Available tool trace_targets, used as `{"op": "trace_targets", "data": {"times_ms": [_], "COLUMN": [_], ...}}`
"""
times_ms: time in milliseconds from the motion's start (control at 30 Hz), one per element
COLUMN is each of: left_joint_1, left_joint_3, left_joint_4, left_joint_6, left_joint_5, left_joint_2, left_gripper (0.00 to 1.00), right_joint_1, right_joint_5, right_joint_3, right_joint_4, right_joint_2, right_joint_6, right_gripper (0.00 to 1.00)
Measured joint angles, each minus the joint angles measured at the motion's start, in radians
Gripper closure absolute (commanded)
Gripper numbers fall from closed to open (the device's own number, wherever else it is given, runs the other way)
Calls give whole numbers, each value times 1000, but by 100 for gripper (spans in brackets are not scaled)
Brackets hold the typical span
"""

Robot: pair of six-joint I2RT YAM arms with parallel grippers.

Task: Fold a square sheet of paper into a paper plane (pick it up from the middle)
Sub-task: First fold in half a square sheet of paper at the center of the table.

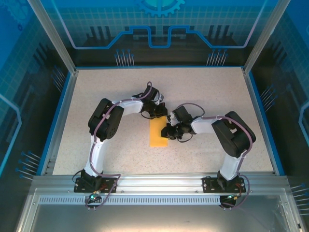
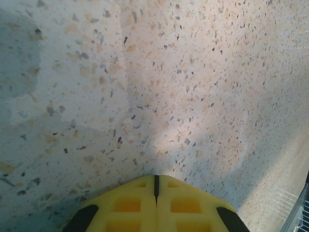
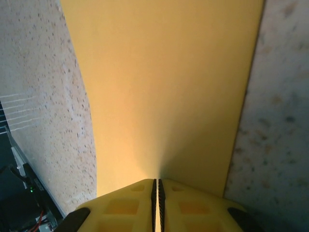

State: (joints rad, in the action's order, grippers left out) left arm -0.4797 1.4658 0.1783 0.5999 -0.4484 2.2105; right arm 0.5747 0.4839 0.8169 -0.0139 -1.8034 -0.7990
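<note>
Paper (image 3: 164, 87) is sitting flat under my right gripper (image 3: 158, 181); left gripper (image 2: 156, 177) is hovering closed, empty. I'm aiming for squared edges.

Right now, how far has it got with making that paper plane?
Early. The paper lies as a narrow rectangle, so a first half-fold seems done. The right gripper is slightly open over the paper; the left gripper is shut over bare table. No pointed nose or wings yet.
</note>
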Motion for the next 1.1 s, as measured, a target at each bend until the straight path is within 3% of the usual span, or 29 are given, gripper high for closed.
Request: {"op": "trace_targets", "data": {"times_ms": [233, 567, 867, 1100], "left_joint_1": [-1, -4, 2, 43], "left_joint_3": [1, 26, 58, -79], "left_joint_4": [1, 41, 110, 106], "left_joint_6": [0, -8, -20, 23], "left_joint_5": [3, 18, 90, 183], "left_joint_2": [0, 0, -52, -269], "left_gripper": [100, 100, 75, 53], "right_joint_1": [32, 81, 79, 70], "right_joint_5": [-1, -24, -198, -320], "right_joint_3": [-70, -150, -53, 149], "right_joint_4": [-45, 57, 146, 233], "right_joint_2": [49, 176, 286, 154], "right_joint_6": [-26, -40, -15, 57], "right_gripper": [86, 84, 80, 75]}}
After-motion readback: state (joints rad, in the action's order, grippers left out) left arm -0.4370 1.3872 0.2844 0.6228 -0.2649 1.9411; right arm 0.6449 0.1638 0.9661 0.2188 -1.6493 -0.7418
